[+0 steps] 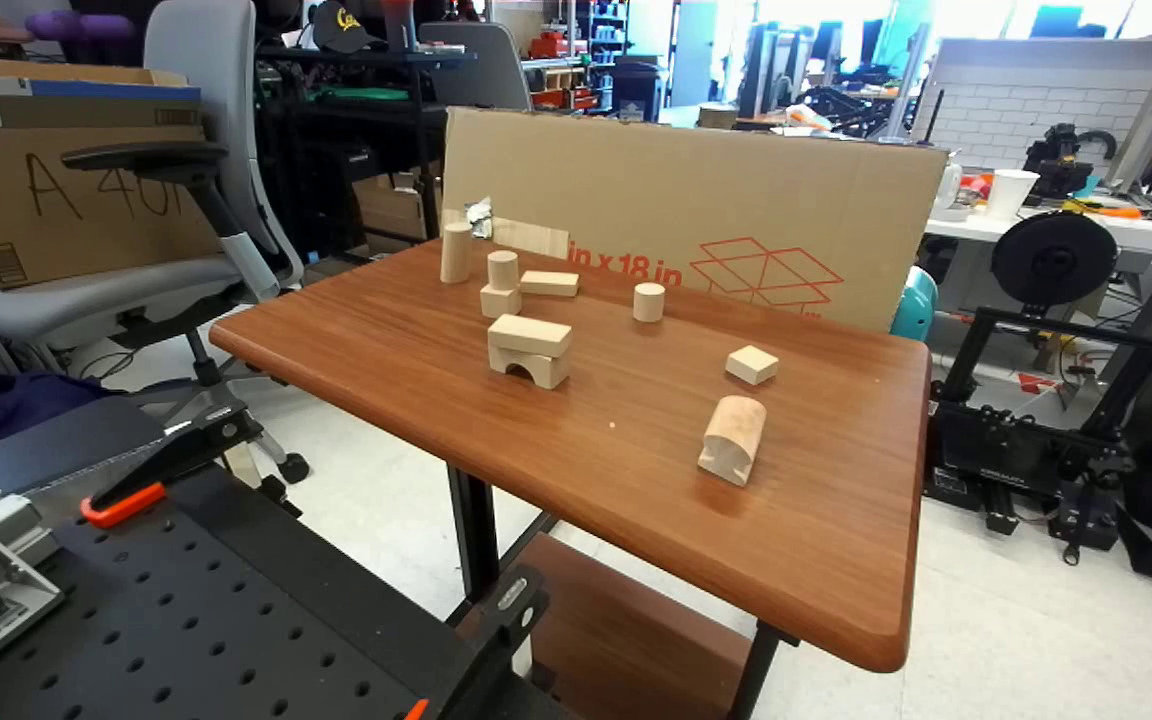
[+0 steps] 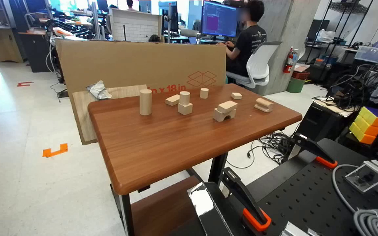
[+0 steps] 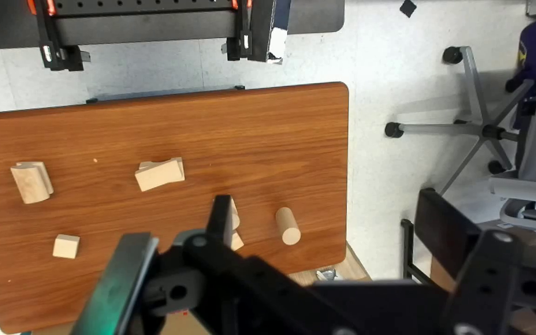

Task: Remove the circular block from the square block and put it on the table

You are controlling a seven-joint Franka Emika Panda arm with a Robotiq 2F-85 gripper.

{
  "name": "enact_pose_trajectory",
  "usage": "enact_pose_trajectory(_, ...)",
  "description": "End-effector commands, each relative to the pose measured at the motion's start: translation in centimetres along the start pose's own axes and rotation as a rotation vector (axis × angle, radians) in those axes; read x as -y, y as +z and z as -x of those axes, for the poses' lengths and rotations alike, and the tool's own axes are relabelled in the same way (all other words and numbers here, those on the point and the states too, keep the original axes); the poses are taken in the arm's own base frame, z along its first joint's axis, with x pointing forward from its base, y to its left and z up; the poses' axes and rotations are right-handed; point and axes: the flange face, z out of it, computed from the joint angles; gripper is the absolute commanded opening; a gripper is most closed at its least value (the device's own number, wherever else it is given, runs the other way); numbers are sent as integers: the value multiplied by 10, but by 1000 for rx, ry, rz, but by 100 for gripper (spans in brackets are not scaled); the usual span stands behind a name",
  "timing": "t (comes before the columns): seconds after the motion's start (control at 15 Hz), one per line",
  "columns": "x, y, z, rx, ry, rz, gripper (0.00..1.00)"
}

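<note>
The circular block (image 1: pixel 502 270) is a short pale wood cylinder standing upright on the square block (image 1: pixel 500 301), a small pale cube. The same stack shows in an exterior view, with the circular block (image 2: pixel 184 97) on the square block (image 2: pixel 185 108). Both rest on the reddish-brown table (image 1: pixel 616 430). In the wrist view, one finger hides most of the stack; slivers of the circular block (image 3: pixel 235 220) and square block (image 3: pixel 233 205) show. My gripper (image 3: pixel 326 204) is wide open and empty, high above the table (image 3: pixel 249 130). It is out of view in both exterior views.
Near the stack stand a tall cylinder (image 1: pixel 455 252) and a flat block (image 1: pixel 549 284). An arch (image 1: pixel 541 370) carries a rectangular block (image 1: pixel 530 334). Another short cylinder (image 1: pixel 648 302), a small block (image 1: pixel 752 365) and a round-topped block (image 1: pixel 734 440) lie farther along. Cardboard (image 1: pixel 636 190) borders the far edge.
</note>
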Motion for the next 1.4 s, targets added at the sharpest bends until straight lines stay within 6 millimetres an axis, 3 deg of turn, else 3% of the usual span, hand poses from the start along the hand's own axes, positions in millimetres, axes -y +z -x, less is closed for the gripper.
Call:
enact_pose_trajectory(0.0, 2, 5, -7, 4, 5, 11, 100)
enact_pose_trajectory(0.27, 9, 34, -37, -8, 3, 27, 100)
enact_pose_trajectory(0.73, 20, 125, -102, -87, -79, 170, 100)
enact_pose_trajectory(1.0, 17, 167, -131, -68, -83, 218, 100)
enact_pose_trajectory(1.33, 7, 204, -158, -16, -62, 225, 100)
